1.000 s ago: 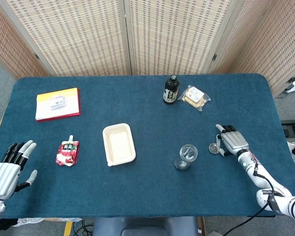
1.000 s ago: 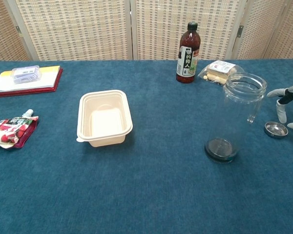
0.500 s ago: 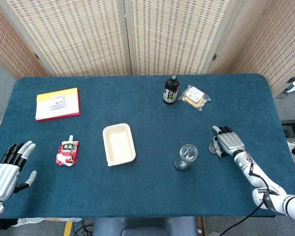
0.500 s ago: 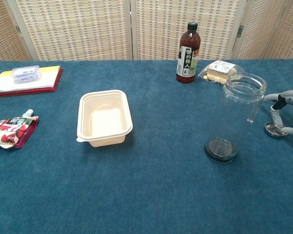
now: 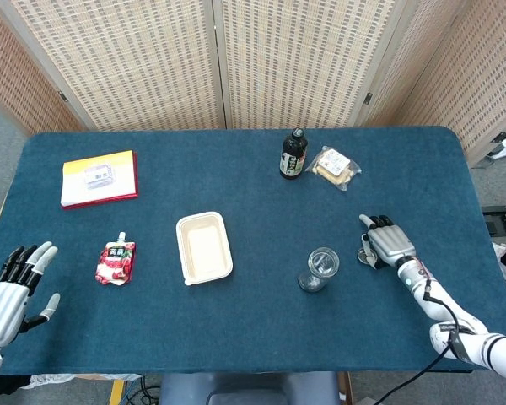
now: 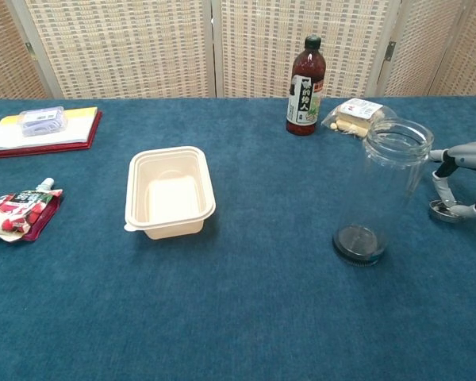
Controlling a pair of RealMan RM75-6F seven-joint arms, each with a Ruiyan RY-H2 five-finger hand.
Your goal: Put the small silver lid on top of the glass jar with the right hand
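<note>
The clear glass jar (image 5: 319,268) (image 6: 385,190) stands upright with its mouth uncovered, right of the table's middle. The small silver lid (image 6: 445,212) (image 5: 366,256) lies flat on the blue cloth just to the jar's right. My right hand (image 5: 386,240) (image 6: 464,163) is low over the lid, with a finger and the thumb curled down on either side of it and touching its rim. Whether they grip it is unclear. My left hand (image 5: 13,287) is raised over the table's front left corner, holding nothing, with its fingers spread.
A cream tray (image 5: 204,247) sits mid-table, with a red pouch (image 5: 115,262) to its left. A dark bottle (image 5: 293,154) and a wrapped snack (image 5: 334,166) stand behind the jar. A book with a small box (image 5: 99,177) lies at the back left.
My right hand has moved left and down onto the lid, and its fingers have curled around it. The lid stays on the cloth. The left hand has barely moved.
</note>
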